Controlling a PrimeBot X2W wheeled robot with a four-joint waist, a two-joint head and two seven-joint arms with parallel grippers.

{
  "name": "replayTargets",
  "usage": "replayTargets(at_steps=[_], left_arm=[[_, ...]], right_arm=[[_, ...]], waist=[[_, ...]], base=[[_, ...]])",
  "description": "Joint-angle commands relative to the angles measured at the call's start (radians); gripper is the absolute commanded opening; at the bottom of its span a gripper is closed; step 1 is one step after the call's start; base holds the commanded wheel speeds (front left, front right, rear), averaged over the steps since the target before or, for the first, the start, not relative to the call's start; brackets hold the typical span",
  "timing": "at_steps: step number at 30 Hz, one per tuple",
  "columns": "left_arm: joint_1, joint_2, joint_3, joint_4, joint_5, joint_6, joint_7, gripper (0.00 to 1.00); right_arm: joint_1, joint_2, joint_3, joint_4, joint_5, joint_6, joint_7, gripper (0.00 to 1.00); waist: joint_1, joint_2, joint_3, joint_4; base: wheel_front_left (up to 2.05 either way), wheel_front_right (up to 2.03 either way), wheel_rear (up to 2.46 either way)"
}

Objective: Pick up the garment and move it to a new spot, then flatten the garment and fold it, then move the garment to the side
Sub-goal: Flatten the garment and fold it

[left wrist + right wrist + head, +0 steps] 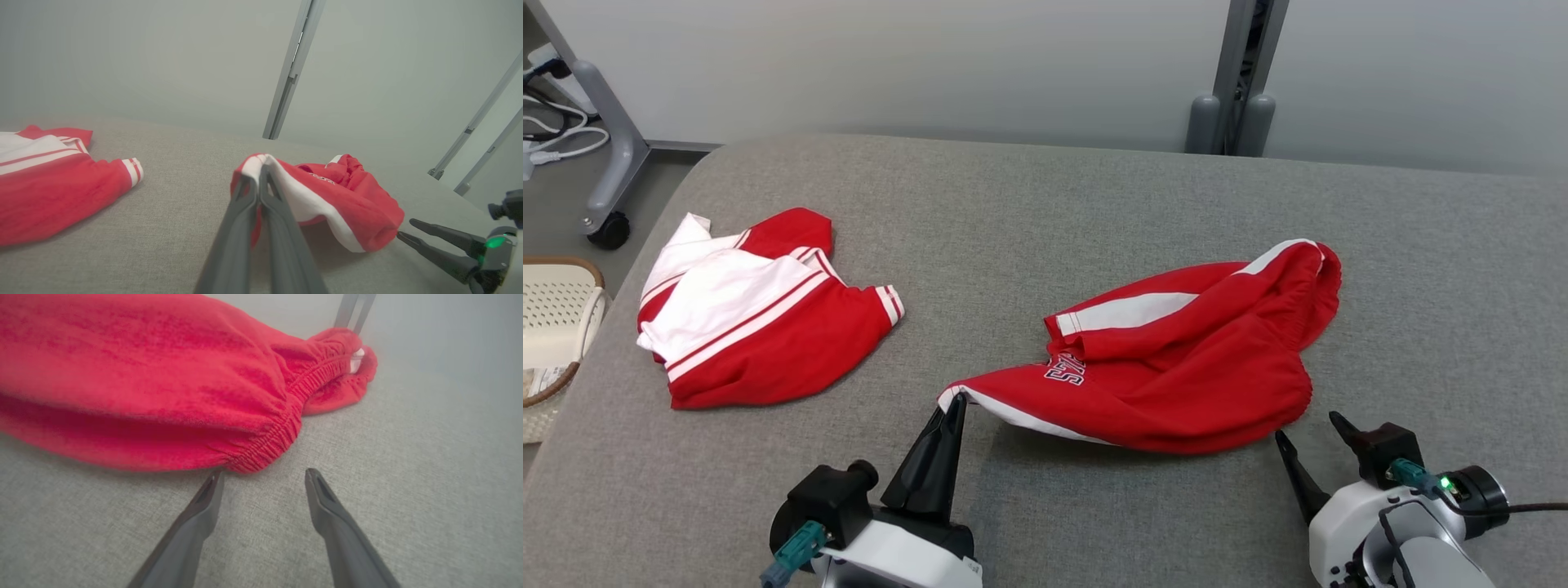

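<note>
The left gripper (954, 400) had its two dark fingers (241, 237) pressed together on the white-edged leg hem of the red garment (1192, 367), pinching that corner well above the grey table (1045, 204); the right gripper (1307, 425) stood with its own pair spread wide and held nothing — one tip sat just beside the garment's gathered elastic edge, though whether it touched could not be told. The garment, a pair of red shorts with white stripes and white lettering, lay crumpled from the near middle to the right of the table; its long axis ran from the pinched hem at the near left to the bunched elastic end at the far right, so the hem pointed toward the left gripper. The bulk of the fabric lay between the two grippers and on their far side — the right gripper at its near right edge. A second red-and-white garment (760, 327) lay well apart at the left; a pale basket (556, 310) stood past the table's left edge.
</note>
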Motion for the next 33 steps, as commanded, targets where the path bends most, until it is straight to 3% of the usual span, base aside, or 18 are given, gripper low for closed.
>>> replayTargets(at_steps=[1, 9, 11, 19, 24, 33], left_arm=[[-0.015, 0.004, -0.001, -0.004, -0.005, 0.000, -0.005, 0.00], [-0.032, 0.004, -0.013, -0.007, -0.012, 0.006, -0.005, 0.00], [-0.037, 0.005, -0.015, -0.006, -0.013, 0.007, -0.005, 0.00], [-0.033, 0.005, -0.003, -0.001, -0.016, 0.018, -0.005, 0.00], [-0.018, 0.004, 0.014, -0.001, -0.013, 0.030, -0.005, 0.00], [0.000, 0.005, 0.017, 0.014, 0.006, 0.054, -0.005, 0.00]], right_arm=[[-0.019, -0.010, 0.016, 0.014, 0.010, 0.000, -0.005, 1.00], [-0.079, -0.005, 0.073, 0.058, 0.056, 0.000, -0.005, 1.00], [-0.089, -0.007, 0.087, 0.058, 0.074, 0.000, -0.005, 0.00], [-0.083, -0.032, 0.130, 0.026, 0.171, 0.000, -0.005, 0.00], [-0.070, -0.074, 0.228, -0.003, 0.258, 0.000, 0.002, 0.00], [-0.093, -0.250, 0.461, -0.187, 0.535, 0.000, 0.192, 0.00]], waist=[[0.0000, 0.0000, 0.009, 0.008], [0.0000, 0.0000, 0.039, 0.030], [0.0000, 0.0000, 0.045, 0.034], [0.0000, 0.0000, 0.032, 0.023], [0.0000, 0.0000, 0.006, -0.004], [0.0000, 0.0000, -0.031, -0.051]], base=[[0.00, 0.00, 0.00], [0.00, 0.00, 0.00], [0.00, 0.00, 0.00], [0.00, 0.00, 0.00], [0.00, 0.00, 0.00], [0.00, 0.00, 0.00]])
